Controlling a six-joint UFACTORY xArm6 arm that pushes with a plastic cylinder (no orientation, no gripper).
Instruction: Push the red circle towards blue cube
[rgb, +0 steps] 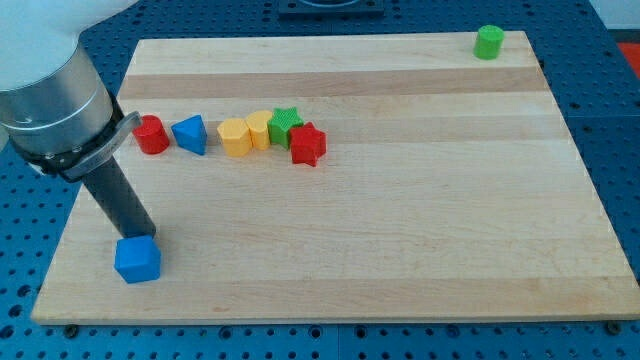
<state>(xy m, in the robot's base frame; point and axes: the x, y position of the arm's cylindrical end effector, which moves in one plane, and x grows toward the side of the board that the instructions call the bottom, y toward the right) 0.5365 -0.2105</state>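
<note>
No brand, label or readable writing anywhere on the blocks, the rod or the board.

Counted: eight blocks in all, being two red, two blue, two yellow and two green, plus one rod and one wooden board (400, 250) on a blue pegged surface (30, 300).

From the view's left: my tip (143, 238) at the lower end of the dark rod, low on the board's left side, touching or just behind the top edge of the blue cube (137, 259); contact not certain from this angle. No pincer on this arm, just the bare rod, so nothing to report as released or clenched.

Above that, well apart from the cube and the tip, the red circle (151, 134) at the left end of a row. Just beside it to the right, the blue triangle (190, 134). Then a small gap, then two yellow blocks touching each other: the left yellow block (235, 138) and the right yellow block (259, 129), shapes hard to make out. Pressed against these, the green star (286, 124), with the red star (308, 145) touching it at lower right.

Far off at the view's top right corner, alone, the green cylinder (489, 42).
</note>
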